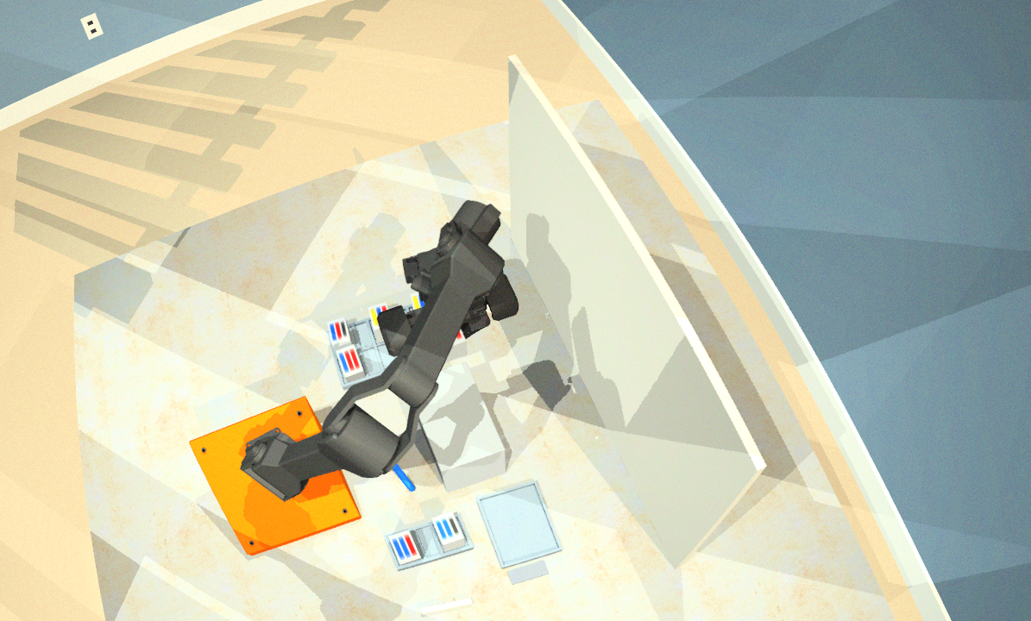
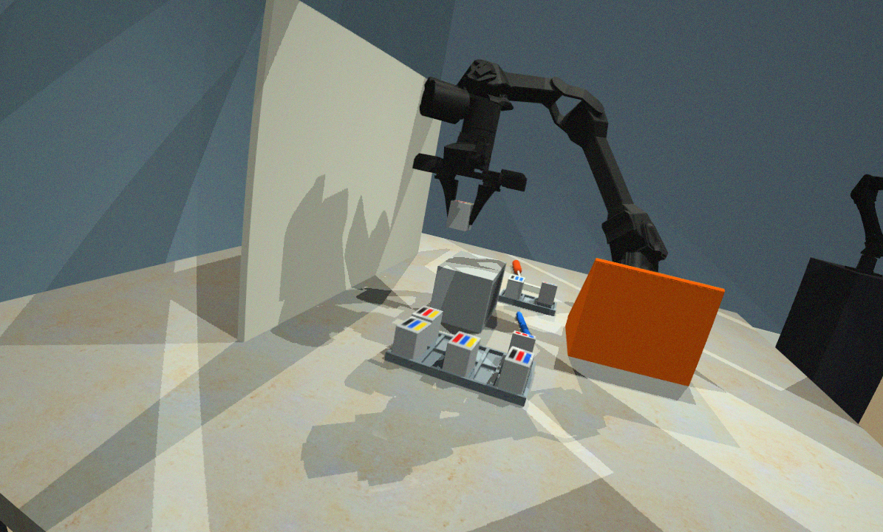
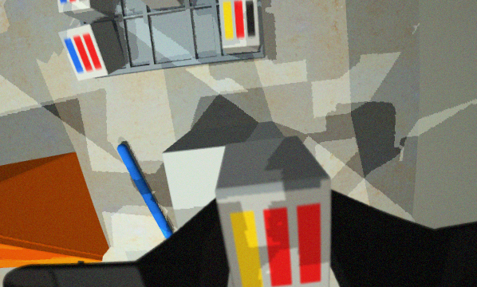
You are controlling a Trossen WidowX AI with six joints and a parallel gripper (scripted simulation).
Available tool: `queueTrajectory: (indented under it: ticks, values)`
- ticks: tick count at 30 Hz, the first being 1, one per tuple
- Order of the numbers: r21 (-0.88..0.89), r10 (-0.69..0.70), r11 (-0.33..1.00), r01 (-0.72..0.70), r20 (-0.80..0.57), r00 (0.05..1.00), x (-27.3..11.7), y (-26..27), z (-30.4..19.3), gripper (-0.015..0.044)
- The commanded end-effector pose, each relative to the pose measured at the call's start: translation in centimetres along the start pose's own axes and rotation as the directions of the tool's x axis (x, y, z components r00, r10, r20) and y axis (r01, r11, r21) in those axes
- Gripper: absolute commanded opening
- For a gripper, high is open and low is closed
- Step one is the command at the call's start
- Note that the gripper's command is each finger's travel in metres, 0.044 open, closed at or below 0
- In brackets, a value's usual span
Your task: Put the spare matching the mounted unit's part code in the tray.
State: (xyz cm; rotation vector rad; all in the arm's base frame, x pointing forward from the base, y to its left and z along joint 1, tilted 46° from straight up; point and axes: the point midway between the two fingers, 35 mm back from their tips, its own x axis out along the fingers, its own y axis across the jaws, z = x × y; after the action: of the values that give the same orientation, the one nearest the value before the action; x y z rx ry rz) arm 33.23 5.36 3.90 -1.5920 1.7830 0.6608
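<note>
My gripper point(image 2: 462, 202) is shut on a grey spare block point(image 2: 459, 215) and holds it high above the table, near the upright panel. In the wrist view the block point(image 3: 274, 223) shows a yellow stripe and two red stripes on its top, between my black fingers. Below it stands the large grey mounted unit point(image 2: 467, 294), which also shows in the overhead view point(image 1: 461, 432). The rack of other spares point(image 2: 460, 350) lies in front of the unit, and shows in the wrist view point(image 3: 163, 36). The shallow pale tray point(image 1: 518, 523) lies beyond the unit, apart from the gripper.
A tall pale panel point(image 2: 338, 165) stands close beside the gripper. The orange base block point(image 2: 643, 321) carries the arm. A blue pen point(image 3: 143, 189) lies between base and unit. A second small rack point(image 1: 428, 540) with two spares sits next to the tray.
</note>
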Motion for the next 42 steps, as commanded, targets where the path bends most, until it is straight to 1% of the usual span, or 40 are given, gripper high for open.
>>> queueTrajectory:
  ticks: [1, 13, 24, 26, 42]
  values:
    - [0.001, -0.010, 1.000, 0.010, 0.000, 1.000, -0.3, -1.3, -3.4, 0.0000]
    - [0.008, -0.016, 1.000, 0.016, -0.023, 1.000, -0.5, -2.5, -14.2, 0.0000]
    - [0.018, -0.004, 1.000, 0.005, -0.078, 0.997, -0.6, -0.7, -24.0, 0.0000]
    - [0.019, -0.002, 1.000, 0.004, -0.082, 0.997, -0.6, -0.5, -24.6, 0.0000]
    - [0.020, -0.002, 1.000, 0.003, -0.078, 0.997, 0.4, -0.7, -24.6, 0.0000]
